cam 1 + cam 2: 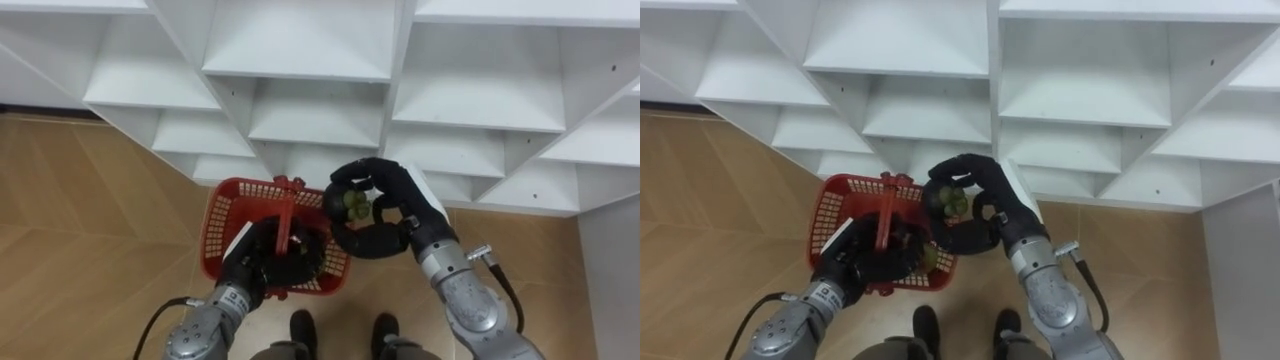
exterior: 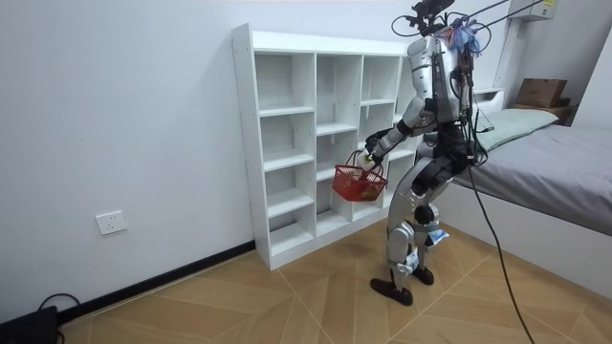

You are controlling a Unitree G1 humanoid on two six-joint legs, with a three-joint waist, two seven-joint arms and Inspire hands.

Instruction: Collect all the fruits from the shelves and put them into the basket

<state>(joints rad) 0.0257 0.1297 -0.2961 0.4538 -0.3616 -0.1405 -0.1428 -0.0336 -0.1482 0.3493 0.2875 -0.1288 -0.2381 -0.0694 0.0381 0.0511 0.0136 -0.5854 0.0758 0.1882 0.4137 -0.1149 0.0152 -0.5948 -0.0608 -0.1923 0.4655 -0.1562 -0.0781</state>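
A red plastic basket hangs in front of me, and my left hand is shut on its red handle. My right hand is shut on a mangosteen, held just above the basket's right rim. Inside the basket the contents are dark and partly hidden by my hands. In the room view I stand facing the white closet, with the basket held at waist height before its shelves.
The closet's open white cubbies stand directly ahead, close to the basket's far rim. Wooden floor lies below and to the left. A bed stands behind me at the room view's right. A white wall panel is at my right.
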